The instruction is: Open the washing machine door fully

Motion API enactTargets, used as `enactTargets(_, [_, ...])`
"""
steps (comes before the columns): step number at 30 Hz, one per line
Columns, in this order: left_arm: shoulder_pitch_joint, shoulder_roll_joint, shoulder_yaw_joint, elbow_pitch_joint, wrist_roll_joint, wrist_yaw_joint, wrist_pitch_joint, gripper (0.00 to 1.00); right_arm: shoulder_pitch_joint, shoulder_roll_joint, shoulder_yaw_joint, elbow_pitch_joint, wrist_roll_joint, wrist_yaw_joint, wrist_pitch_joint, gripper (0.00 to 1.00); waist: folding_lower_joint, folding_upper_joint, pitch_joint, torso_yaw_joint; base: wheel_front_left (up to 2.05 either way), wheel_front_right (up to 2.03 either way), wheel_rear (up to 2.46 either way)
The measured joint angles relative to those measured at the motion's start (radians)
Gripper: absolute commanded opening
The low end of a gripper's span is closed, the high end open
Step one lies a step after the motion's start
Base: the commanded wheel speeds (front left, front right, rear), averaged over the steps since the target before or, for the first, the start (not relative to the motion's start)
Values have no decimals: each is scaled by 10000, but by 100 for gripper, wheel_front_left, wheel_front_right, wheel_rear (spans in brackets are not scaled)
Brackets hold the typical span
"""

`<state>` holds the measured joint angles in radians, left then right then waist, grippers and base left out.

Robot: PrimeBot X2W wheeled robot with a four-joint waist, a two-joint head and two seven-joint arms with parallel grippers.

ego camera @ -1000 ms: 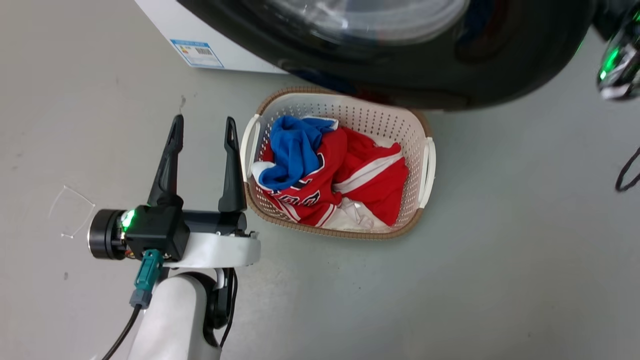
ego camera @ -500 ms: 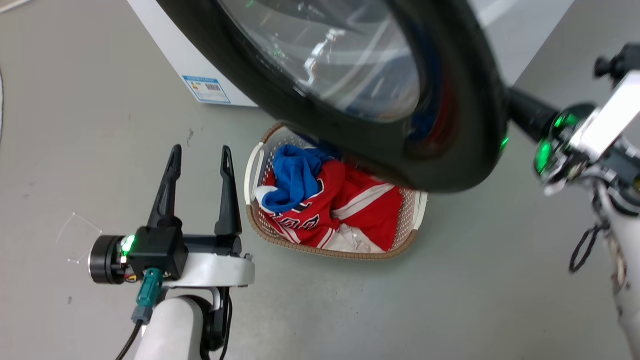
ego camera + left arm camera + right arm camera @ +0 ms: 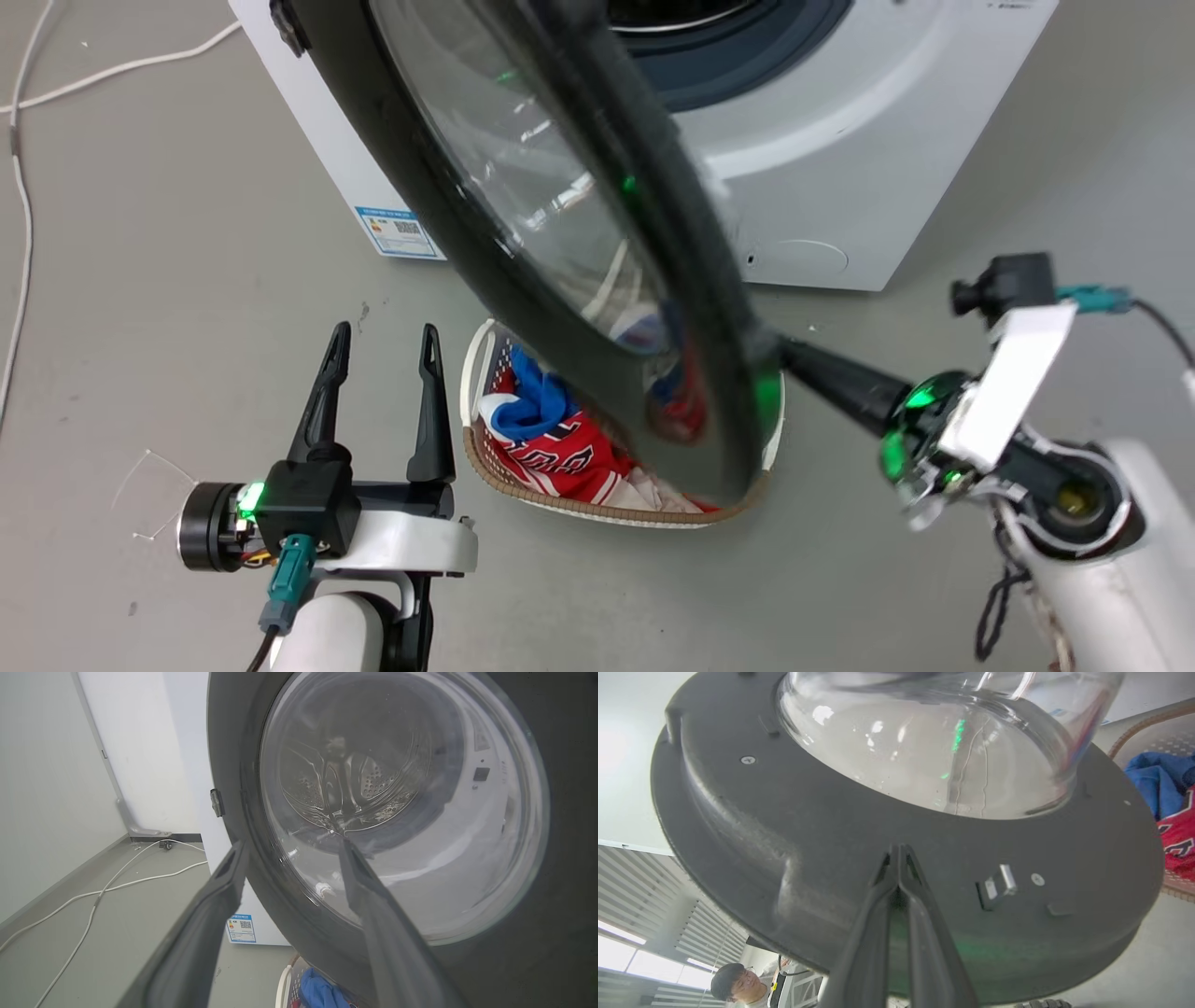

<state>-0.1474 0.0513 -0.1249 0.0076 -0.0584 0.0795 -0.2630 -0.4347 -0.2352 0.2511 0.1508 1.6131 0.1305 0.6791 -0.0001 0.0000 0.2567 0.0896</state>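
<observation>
Washing machine (image 3: 887,140) sticker (image 3: 401,231) print illegible

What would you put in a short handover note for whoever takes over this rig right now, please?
Left pincer: open, idle above the floor, beside the laundry basket.
Right pincer: shut, tips seemingly pressed on the inner face of the washing machine door, near its latch.
Done: door unlatched and swung partway out from the washing machine, hanging above the basket.
Left: probably push the door further round with the right pincer until it is fully open.
</observation>
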Motion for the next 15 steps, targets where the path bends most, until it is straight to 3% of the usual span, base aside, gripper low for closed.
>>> enactTargets(15, [419, 0, -38, 192, 12, -4, 0, 100, 894, 871, 976, -395, 88, 0, 176, 0, 0, 0, -749, 221, 0, 0, 0])
